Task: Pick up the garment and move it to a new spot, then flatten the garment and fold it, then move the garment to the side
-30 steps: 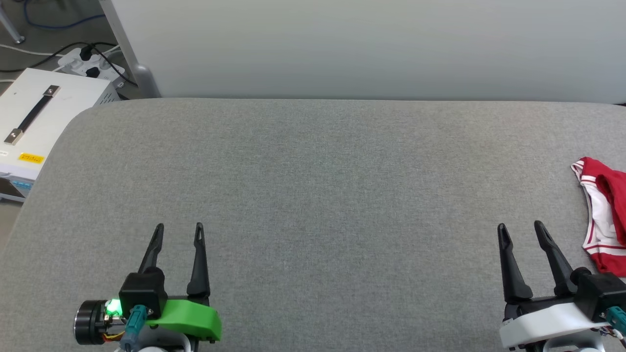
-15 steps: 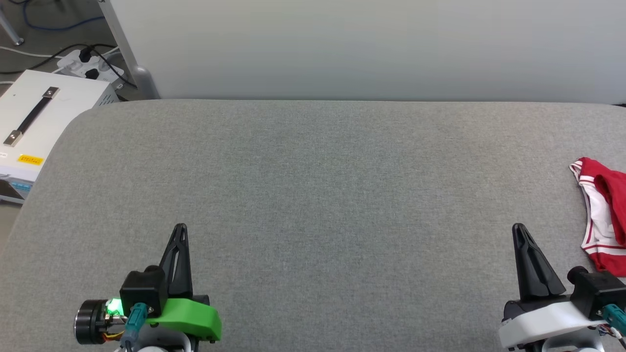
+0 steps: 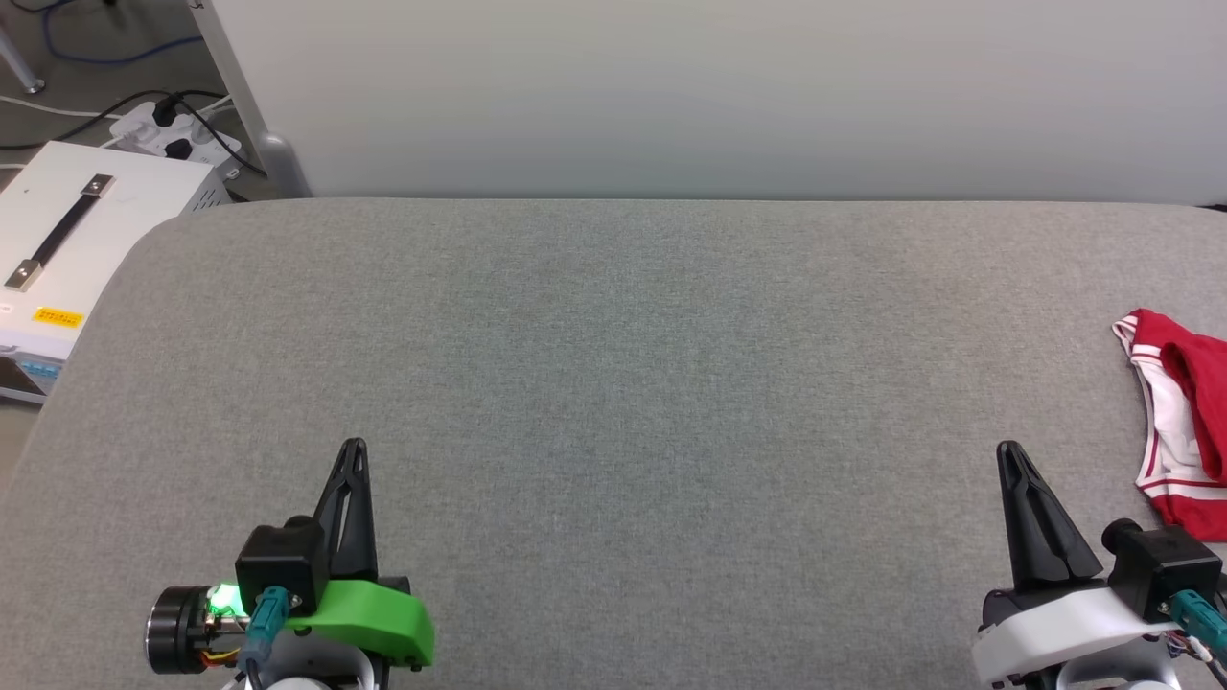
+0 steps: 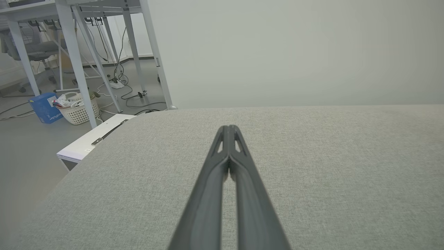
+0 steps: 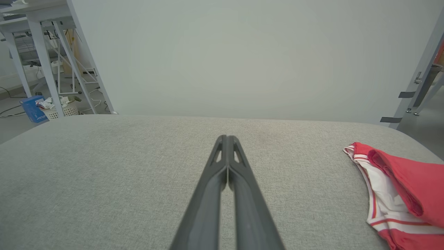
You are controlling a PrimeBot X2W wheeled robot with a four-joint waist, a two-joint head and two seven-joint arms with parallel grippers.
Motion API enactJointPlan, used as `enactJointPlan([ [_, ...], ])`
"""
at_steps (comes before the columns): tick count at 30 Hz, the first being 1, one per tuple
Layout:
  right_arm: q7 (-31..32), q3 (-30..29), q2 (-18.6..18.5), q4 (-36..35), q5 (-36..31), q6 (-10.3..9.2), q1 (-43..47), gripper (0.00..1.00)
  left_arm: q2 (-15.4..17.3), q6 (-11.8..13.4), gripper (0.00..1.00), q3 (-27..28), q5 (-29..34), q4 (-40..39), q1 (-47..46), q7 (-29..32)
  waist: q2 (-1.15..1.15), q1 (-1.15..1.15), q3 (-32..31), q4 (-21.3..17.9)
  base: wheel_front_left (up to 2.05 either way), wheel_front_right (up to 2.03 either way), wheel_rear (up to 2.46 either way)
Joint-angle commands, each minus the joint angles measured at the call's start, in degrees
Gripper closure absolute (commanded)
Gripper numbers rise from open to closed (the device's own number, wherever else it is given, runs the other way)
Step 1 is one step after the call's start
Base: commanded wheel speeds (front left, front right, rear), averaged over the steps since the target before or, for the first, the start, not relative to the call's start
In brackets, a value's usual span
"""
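A grey padded surface (image 3: 613,383), the garment (image 3: 1184,422) at its right edge
We found the garment folded, red with white and striped trim, lying near the right gripper (image 3: 1008,452) but apart from it. We saw that gripper and the left gripper (image 3: 353,448) each with fingers pressed together, holding nothing.

— What can't you see whole?
— The garment (image 3: 1171,422) runs off my head view's right edge; its far part I cannot tell.
— And left?
— The white case (image 3: 125,211), cut off too.
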Motion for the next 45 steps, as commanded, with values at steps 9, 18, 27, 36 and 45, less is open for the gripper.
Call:
enactJointPlan([
  [9, 1.29, 0.03, 0.33, 0.02, -1.26, -0.01, -1.06, 1.0, -0.48, -0.17, 1.0, 0.37, 0.9, -0.55, -0.14, 1.22, 0.0, 0.0, -0.15, -0.13, 0.0, 0.0, 0.0],
  [18, 2.32, 0.06, 0.5, 0.03, -1.98, -0.02, -1.35, 1.0, -0.68, -0.22, 1.0, 0.56, 1.18, -0.86, -0.18, 2.24, 0.0, 0.0, -0.3, -0.24, 0.0, 0.0, 0.0],
  [27, 3.37, 0.09, 0.67, 0.05, -2.72, -0.02, -1.65, 1.0, -0.88, -0.28, 1.0, 0.76, 1.47, -1.19, -0.22, 3.29, 0.0, 0.0, -0.44, -0.36, 0.0, 0.0, 0.0],
  [36, 4.42, 0.12, 0.84, 0.06, -3.45, -0.02, -1.94, 1.0, -1.08, -0.34, 1.0, 0.96, 1.77, -1.52, -0.26, 4.33, 0.0, 0.0, -0.59, -0.49, 0.0, 0.0, 0.0],
  [45, 5.45, 0.15, 1.01, 0.08, -4.17, -0.02, -2.23, 1.0, -1.28, -0.4, 1.0, 1.16, 2.05, -1.84, -0.3, 5.35, 0.0, 0.0, -0.73, -0.6, 0.0, 0.0, 0.0],
])
